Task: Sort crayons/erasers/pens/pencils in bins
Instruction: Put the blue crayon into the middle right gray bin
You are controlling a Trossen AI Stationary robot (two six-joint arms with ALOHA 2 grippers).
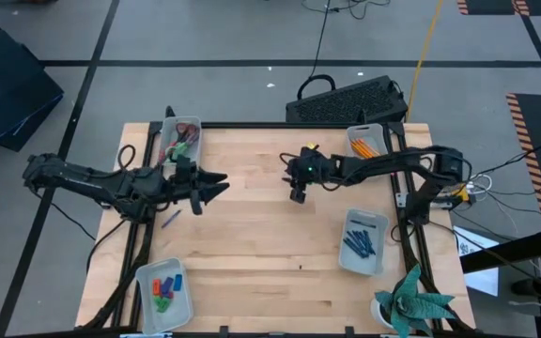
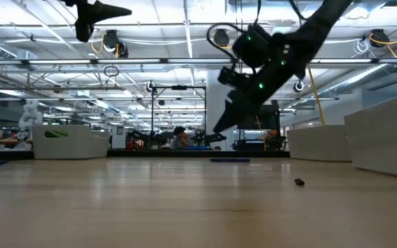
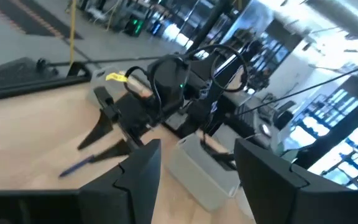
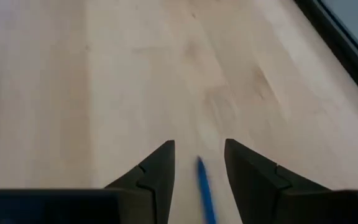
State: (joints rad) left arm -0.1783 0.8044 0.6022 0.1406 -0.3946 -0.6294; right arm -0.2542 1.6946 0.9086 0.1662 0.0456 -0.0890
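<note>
A blue pen (image 4: 204, 186) lies flat on the wood table below my right gripper (image 4: 199, 149). That gripper hangs open above the table's middle (image 1: 298, 197), fingers pointing down on either side of the pen without touching it. A second pen (image 1: 170, 219) lies on the table at the left, near my left gripper (image 1: 222, 188), which is raised, open and empty. There are several bins. The far-right bin (image 1: 366, 143) holds orange pencils, the right bin (image 1: 363, 241) pens, and the near-left bin (image 1: 164, 291) erasers. The far-left bin (image 1: 181, 139) holds mixed items.
A tiny dark speck (image 1: 299, 266) lies on the wood near the middle front. A teal folded object (image 1: 411, 305) sits at the near right corner. A black case (image 1: 346, 99) lies beyond the far edge. Bare wood shows between the bins.
</note>
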